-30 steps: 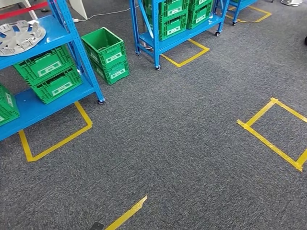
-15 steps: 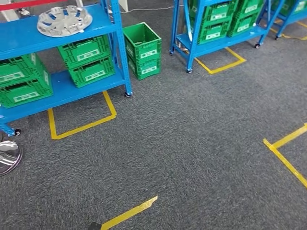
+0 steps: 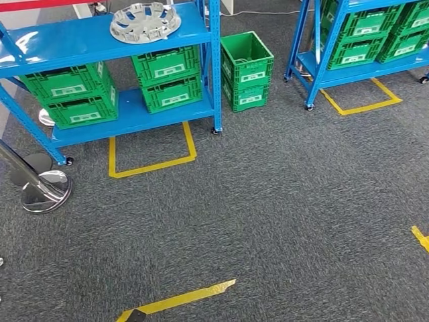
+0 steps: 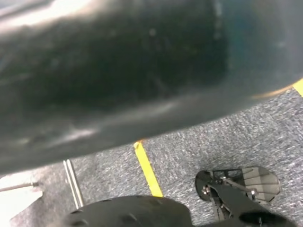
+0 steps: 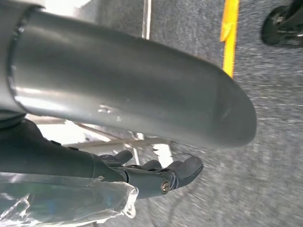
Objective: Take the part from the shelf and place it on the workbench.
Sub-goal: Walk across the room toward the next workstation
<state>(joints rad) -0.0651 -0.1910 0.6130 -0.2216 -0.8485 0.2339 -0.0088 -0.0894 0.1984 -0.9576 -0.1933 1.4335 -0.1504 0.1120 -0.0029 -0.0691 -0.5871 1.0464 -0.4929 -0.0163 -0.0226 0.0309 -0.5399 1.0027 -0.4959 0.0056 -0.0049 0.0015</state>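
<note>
White labels on the green crates [image 3: 169,80], print too small to read. No other writing I can make out.

The part [image 3: 145,21], a silver-grey wheel-cover disc with cutouts, lies flat on the top board of the blue shelf [image 3: 76,41], near that board's right end, just left of the right post. Below it on the lower board sit two stacks of green crates; another green crate stack [image 3: 247,70] stands on the carpet just right of the shelf. A second blue shelf [image 3: 324,47] with more green crates is farther right, cut off by the frame edge.

My right hand [image 5: 168,177] hangs over grey carpet, well apart from the part; its dark fingers [image 5: 187,168] lie close together, slightly curled, holding nothing I can see, but the view is blurred so I cannot tell if they're truly closed. Clear plastic wrap covers the wrist. My left hand: the wrist view is blocked by a dark blurred body part, fingers' state can't be told.

Yellow tape lines [image 3: 177,300] on the carpet [image 3: 283,201]; a chrome post base [image 3: 46,190] at left, its post partly cut off.
</note>
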